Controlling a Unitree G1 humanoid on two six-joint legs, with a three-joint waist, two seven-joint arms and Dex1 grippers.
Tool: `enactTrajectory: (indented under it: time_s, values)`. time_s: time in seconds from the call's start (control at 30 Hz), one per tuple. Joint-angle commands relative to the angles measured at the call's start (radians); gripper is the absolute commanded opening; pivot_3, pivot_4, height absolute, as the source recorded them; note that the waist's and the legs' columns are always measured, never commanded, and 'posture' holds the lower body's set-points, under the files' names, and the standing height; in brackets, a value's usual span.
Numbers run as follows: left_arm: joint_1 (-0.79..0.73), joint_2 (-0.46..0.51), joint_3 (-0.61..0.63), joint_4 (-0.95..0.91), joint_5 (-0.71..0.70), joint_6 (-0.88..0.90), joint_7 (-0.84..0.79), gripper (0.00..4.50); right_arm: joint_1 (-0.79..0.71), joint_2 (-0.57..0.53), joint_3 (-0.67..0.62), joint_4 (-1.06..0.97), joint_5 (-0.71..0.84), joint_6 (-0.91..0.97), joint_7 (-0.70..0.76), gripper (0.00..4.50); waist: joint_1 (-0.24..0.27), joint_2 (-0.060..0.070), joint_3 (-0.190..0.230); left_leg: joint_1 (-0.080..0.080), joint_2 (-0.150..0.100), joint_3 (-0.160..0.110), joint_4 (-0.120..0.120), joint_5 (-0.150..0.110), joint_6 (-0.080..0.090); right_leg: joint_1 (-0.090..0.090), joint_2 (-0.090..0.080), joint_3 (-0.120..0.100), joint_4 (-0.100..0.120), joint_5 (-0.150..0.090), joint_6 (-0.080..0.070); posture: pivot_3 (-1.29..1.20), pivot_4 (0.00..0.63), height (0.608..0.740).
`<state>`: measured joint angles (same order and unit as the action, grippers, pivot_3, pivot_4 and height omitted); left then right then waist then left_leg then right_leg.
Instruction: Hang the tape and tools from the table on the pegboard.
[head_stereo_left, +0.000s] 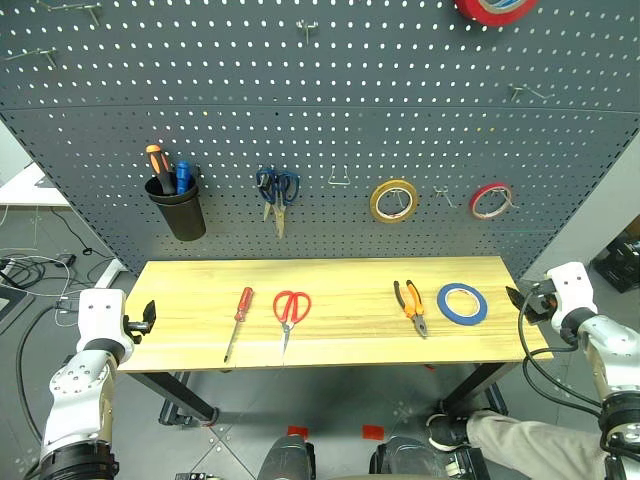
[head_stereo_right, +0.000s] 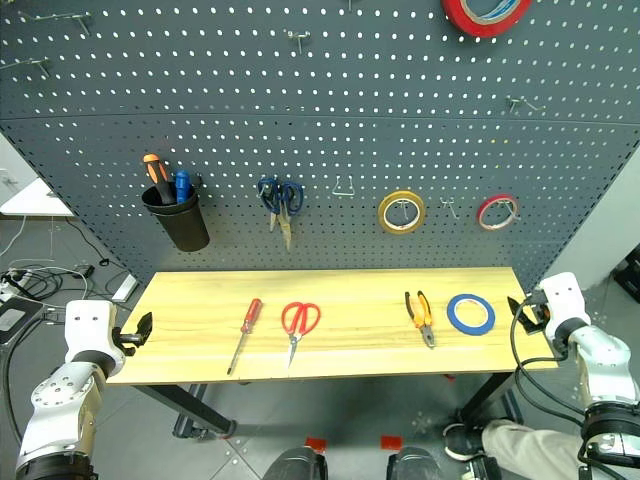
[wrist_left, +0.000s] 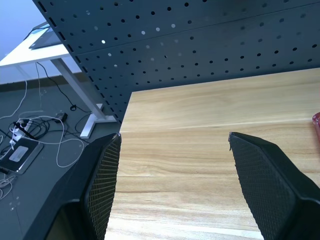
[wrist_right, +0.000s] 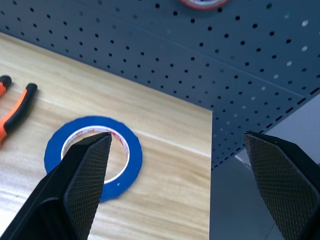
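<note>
On the light wooden table (head_stereo_left: 340, 275) lie, from left to right, a red-handled screwdriver (head_stereo_left: 238, 320), red-handled scissors (head_stereo_left: 291, 311), orange-handled pliers (head_stereo_left: 411, 306) and the flat blue ring of tape (head_stereo_left: 461, 303). The dark grey pegboard (head_stereo_left: 320, 120) stands upright behind them. My left gripper (head_stereo_left: 147, 316) hovers open and empty at the table's left end, well left of the screwdriver. At the right end my right gripper (head_stereo_left: 517, 300) is open and empty, just right of the blue tape (wrist_right: 132, 160), with the pliers' handles (wrist_right: 17, 112) beyond it.
The pegboard holds a black cup (head_stereo_left: 180, 205) with orange and blue screwdrivers, blue-handled scissors (head_stereo_left: 277, 190), a yellow roll (head_stereo_left: 394, 201) and two red rolls (head_stereo_left: 491, 200) (head_stereo_left: 495, 8). Bare hooks (head_stereo_left: 340, 180) sit between them. A white table (wrist_left: 30, 50) and floor cables lie to the left.
</note>
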<state>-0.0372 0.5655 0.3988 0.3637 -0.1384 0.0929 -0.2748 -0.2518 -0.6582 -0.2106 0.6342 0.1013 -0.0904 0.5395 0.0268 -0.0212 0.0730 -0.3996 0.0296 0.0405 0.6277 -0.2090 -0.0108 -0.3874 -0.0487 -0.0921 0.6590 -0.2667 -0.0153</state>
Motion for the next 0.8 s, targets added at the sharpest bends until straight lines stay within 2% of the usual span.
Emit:
enactTrajectory:
  time_s: [0.03, 0.33, 0.5, 0.73, 0.77, 0.8]
  values:
    - [0.000, 0.022, 0.023, -0.016, 0.004, -0.045, 0.009, 3.62, -0.026, -0.016, -0.026, -0.005, 0.010, -0.025, -0.009, 4.50, 0.000, 0.000, 0.000, 0.000, 0.000, 0.000, 0.000, 0.000, 0.000, 0.000, 0.000, 0.000, 0.000, 0.000, 0.000, 0.08, 0.029, 0.740]
    - [0.041, 0.023, 0.022, -0.022, 0.042, -0.095, 0.062, 3.62, -0.018, -0.015, -0.004, -0.035, 0.011, -0.019, 0.036, 4.50, 0.000, 0.000, 0.000, 0.000, 0.000, 0.000, 0.000, 0.000, 0.000, 0.000, 0.000, 0.000, 0.000, 0.000, 0.000, 0.09, 0.042, 0.740]
    - [0.086, 0.001, 0.041, -0.079, -0.016, -0.099, 0.022, 3.62, 0.020, -0.015, 0.029, -0.146, -0.002, 0.010, 0.075, 4.50, 0.000, 0.001, 0.005, 0.000, 0.001, 0.000, 0.000, 0.000, 0.000, 0.000, 0.000, 0.000, 0.000, 0.000, 0.000, 0.07, 0.083, 0.740]
    - [0.104, -0.052, -0.039, -0.288, -0.124, 0.053, -0.101, 3.62, 0.092, 0.021, 0.058, -0.428, 0.019, 0.198, 0.060, 4.50, 0.002, 0.001, 0.055, 0.000, 0.001, 0.001, 0.000, 0.000, 0.000, 0.000, -0.001, 0.000, 0.001, 0.000, 0.000, 0.05, 0.156, 0.740]
    - [0.110, -0.050, -0.053, -0.320, -0.124, 0.067, -0.116, 3.62, 0.104, 0.024, 0.063, -0.472, 0.019, 0.227, 0.062, 4.50, 0.002, 0.000, 0.064, 0.000, 0.001, 0.000, 0.000, 0.000, 0.000, 0.000, -0.001, 0.000, 0.001, 0.000, 0.000, 0.04, 0.184, 0.740]
    - [0.105, -0.051, -0.107, -0.373, -0.104, 0.074, -0.137, 3.62, 0.105, 0.023, 0.089, -0.512, 0.018, 0.282, 0.081, 4.50, 0.002, 0.000, 0.077, -0.001, 0.001, 0.001, 0.000, 0.000, 0.000, -0.001, -0.001, 0.001, 0.001, 0.000, 0.000, 0.03, 0.196, 0.740]
